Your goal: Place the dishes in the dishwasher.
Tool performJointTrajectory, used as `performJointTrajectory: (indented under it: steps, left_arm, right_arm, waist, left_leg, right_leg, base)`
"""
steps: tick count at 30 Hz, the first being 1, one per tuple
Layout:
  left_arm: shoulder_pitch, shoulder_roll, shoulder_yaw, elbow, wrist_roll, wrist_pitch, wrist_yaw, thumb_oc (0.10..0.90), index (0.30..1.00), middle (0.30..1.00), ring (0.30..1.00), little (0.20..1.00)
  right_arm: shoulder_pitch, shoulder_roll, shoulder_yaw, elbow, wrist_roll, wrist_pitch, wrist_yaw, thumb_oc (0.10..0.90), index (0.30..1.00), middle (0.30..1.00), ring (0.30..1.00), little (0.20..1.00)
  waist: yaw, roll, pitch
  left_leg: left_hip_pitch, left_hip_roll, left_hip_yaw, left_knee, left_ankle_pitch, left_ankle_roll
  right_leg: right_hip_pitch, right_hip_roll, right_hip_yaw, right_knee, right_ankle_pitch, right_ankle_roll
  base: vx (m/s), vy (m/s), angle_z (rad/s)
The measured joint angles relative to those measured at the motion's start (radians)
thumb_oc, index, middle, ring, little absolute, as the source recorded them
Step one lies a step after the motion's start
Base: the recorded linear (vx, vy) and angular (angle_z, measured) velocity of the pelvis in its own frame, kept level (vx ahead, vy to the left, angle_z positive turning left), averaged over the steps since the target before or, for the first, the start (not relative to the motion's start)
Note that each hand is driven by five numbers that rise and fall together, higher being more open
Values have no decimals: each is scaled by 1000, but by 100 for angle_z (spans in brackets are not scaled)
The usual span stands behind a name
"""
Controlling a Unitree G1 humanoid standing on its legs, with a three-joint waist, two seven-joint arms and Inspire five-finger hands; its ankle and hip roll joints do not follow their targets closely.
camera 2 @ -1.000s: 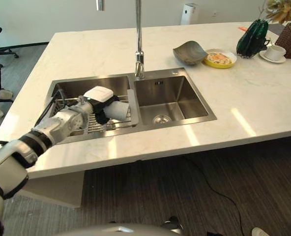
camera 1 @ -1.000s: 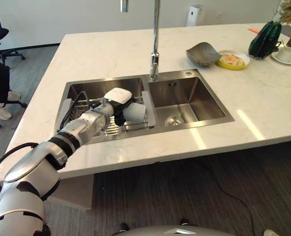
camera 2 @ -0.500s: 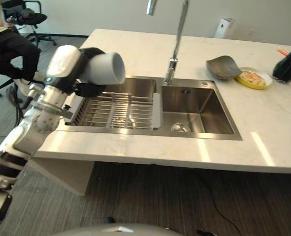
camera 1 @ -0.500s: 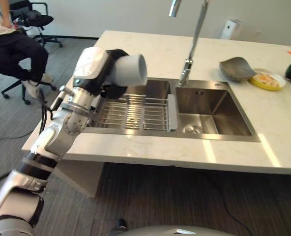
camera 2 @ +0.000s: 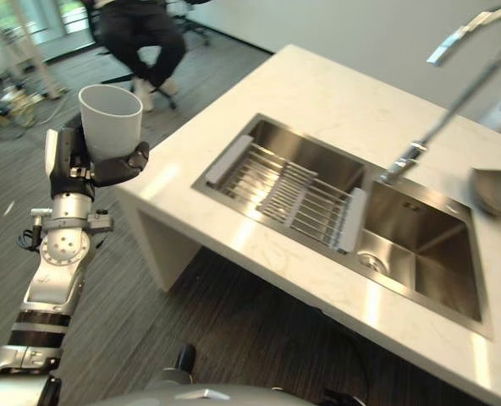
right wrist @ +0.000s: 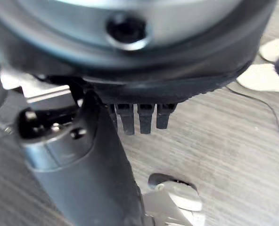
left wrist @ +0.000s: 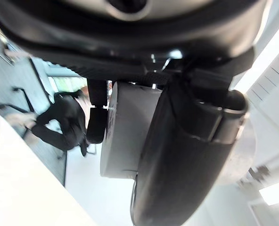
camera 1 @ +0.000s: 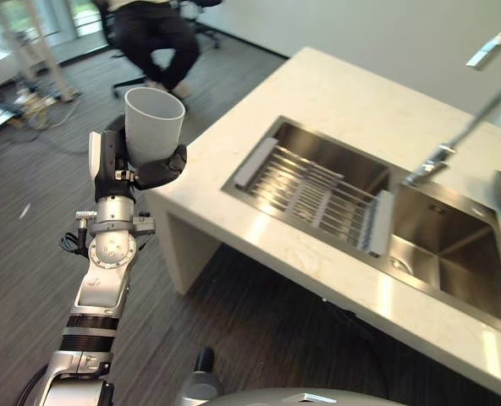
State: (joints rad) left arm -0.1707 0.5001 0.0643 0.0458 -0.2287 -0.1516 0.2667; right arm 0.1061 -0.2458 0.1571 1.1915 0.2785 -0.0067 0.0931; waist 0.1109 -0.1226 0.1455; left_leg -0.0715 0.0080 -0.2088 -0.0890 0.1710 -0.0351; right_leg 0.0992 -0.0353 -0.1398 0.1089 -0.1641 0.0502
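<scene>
The robot's left hand (camera 1: 140,165) curls round a white cup (camera 1: 153,125), held upright and mouth-up off the bench (camera 1: 335,101), at about nine o'clock from the sink (camera 1: 352,203) and its wire rack (camera 1: 314,188). The right hand (right wrist: 130,117) hangs above the floor, fingers straight and holding nothing. No dishwasher is in sight, so the job looks barely begun: one cup lifted, none loaded. A person sits at twelve o'clock (camera 1: 153,30).

Bright daylight, glare patches on countertop (camera 1: 259,228), wrist views blurred close-up, bkgd windows washed out
</scene>
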Motion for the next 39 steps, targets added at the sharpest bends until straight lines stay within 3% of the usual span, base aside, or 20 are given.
performJointTrajectory:
  steps: [3,8,10,11,12,13,14,16,18,22,24,25,27,29,31,34,35,36,37,39]
  left_arm:
    - [132,-48,-10,-22,-49,-1,-37,400,300,300,300,300]
    - [218,-42,42,-31,-79,-1,-57,400,300,300,300,300]
    - [241,-41,75,-30,-79,1,-52,400,300,300,300,300]
    - [246,-55,88,-28,-81,-2,-46,400,300,300,300,300]
    - [216,-112,59,-29,-82,-3,-47,400,300,300,300,300]
    - [211,-104,45,-37,-79,-3,-57,400,300,300,300,300]
    - [231,-73,44,-64,-75,-5,-64,400,300,300,300,300]
    - [224,-31,67,-57,-72,-12,-72,400,300,300,300,300]
    - [203,-34,72,-18,-71,-13,-71,400,300,300,300,300]
    - [187,-30,63,-52,-29,-33,-104,400,300,300,300,300]
    - [144,-41,-15,-56,7,-32,-126,400,300,300,300,300]
    - [130,-53,-89,-71,15,-32,-137,400,300,300,300,300]
    - [172,-61,-159,-126,48,-32,-169,400,300,300,300,300]
    - [163,-33,-153,-167,47,-36,-167,400,300,300,300,300]
    - [165,9,-125,-166,47,-34,-176,400,300,300,300,300]
    - [205,11,-120,-157,47,-30,-184,400,300,300,300,300]
    - [195,13,-139,-154,50,-33,-180,400,300,300,300,300]
    - [188,8,-141,-152,60,-38,-166,400,300,300,300,300]
    - [150,21,-147,-131,64,-38,-134,400,300,300,300,300]
    - [113,39,-156,-85,66,-35,-119,400,300,300,300,300]
  right_arm:
    - [-46,-27,-1,-10,0,-13,-4,800,900,900,900,900]
    - [-77,-59,41,-28,-3,-38,-1,800,900,900,900,900]
    - [-94,-73,37,-17,-3,-39,-17,800,900,900,900,900]
    - [-95,-79,40,-16,-5,-37,-16,800,900,900,900,900]
    - [-68,-128,74,-13,-12,-36,-14,800,900,900,900,900]
    - [-63,-130,90,-8,-14,-33,-17,800,900,900,900,900]
    - [-71,-116,91,-1,-26,-22,-17,800,900,900,900,900]
    - [-80,-84,77,-13,-44,-15,-13,800,900,900,900,900]
    - [-51,-87,59,-31,-46,-7,-8,800,900,900,900,900]
    - [-7,-83,53,-60,-66,2,-20,800,900,900,900,900]
    - [-22,-65,-1,55,-82,14,-60,800,900,900,900,900]
    - [-4,-76,-36,94,-81,2,-85,800,900,900,900,900]
    - [17,-87,-117,148,-83,11,-97,800,900,900,900,900]
    - [11,-79,-130,162,-83,27,-94,800,900,900,900,900]
    - [-4,-57,-155,182,-83,33,-103,800,900,900,900,900]
    - [0,-75,-165,172,-84,40,-132,800,900,900,900,900]
    - [14,-81,-153,137,-80,36,-133,800,900,900,900,900]
    - [5,-63,-130,100,-75,28,-135,800,900,900,900,900]
    - [-13,-58,-80,56,-54,10,-133,800,900,900,900,900]
    - [-61,-38,-58,24,-33,-9,-123,800,900,900,900,900]
  waist:
    - [81,88,42]
    - [163,115,53]
    - [173,107,68]
    - [185,128,60]
    - [131,197,68]
    - [118,208,73]
    - [111,186,77]
    - [98,94,84]
    - [46,60,89]
    - [-48,102,43]
    - [-73,128,33]
    - [-106,173,25]
    - [-121,243,8]
    - [-109,232,-15]
    - [-105,176,-11]
    - [-73,166,-10]
    - [-112,172,-18]
    - [-106,175,-14]
    - [-111,176,-5]
    - [-111,157,3]
  left_leg:
    - [-32,3,-85,-1,16,-37]
    - [-112,29,-105,33,-4,-64]
    - [-141,22,-97,55,-45,-145]
    - [-130,22,-43,67,-40,-118]
    - [-108,48,54,61,87,-61]
    - [-108,69,127,40,76,-93]
    - [-115,83,248,39,-2,-45]
    - [-166,51,287,158,-32,-89]
    - [-141,104,284,318,-89,-141]
    - [-55,344,458,400,-131,-176]
    - [-32,371,541,348,-112,-163]
    - [-28,367,578,307,-66,-97]
    - [26,268,550,155,-74,-66]
    - [-37,205,493,129,-71,-50]
    - [-34,118,454,122,-89,-34]
    - [-3,62,447,189,-151,0]
    - [21,43,378,166,-145,37]
    - [38,40,331,123,-137,48]
    - [40,57,271,80,-117,48]
    - [71,63,241,26,-87,36]
  right_leg:
    - [86,68,-78,-91,31,-47]
    - [87,118,-131,-113,33,-85]
    - [74,106,-164,-126,31,-108]
    - [79,104,-189,-112,33,-106]
    - [88,114,-254,-58,26,-93]
    - [89,114,-276,-48,27,-95]
    - [68,83,-281,-41,23,-107]
    - [59,-8,-301,-100,44,-91]
    - [102,-66,-352,-125,62,-66]
    - [140,-85,-498,-138,82,9]
    - [155,-113,-555,-106,90,34]
    - [176,-135,-597,-46,86,39]
    - [117,-244,-562,109,10,102]
    - [100,-214,-581,-182,122,56]
    - [108,-284,-623,-139,252,36]
    - [168,-376,-611,59,279,55]
    - [136,-411,-481,232,262,40]
    - [74,-356,-323,263,177,82]
    - [5,-224,-108,214,71,104]
    - [-76,-169,-57,150,23,117]
  base:
    - [-104,-157,137]
    - [-123,-89,98]
    - [-318,74,74]
    - [-523,166,115]
    - [-285,144,122]
    - [-193,112,121]
    - [-144,124,38]
    - [-179,153,17]
    - [-184,202,50]
    - [-105,395,76]
    - [-79,328,131]
    - [-99,329,210]
    - [-118,602,196]
    - [17,429,139]
    - [90,499,123]
    - [66,373,125]
    - [74,244,165]
    - [211,239,189]
    - [105,48,117]
    - [132,-13,108]
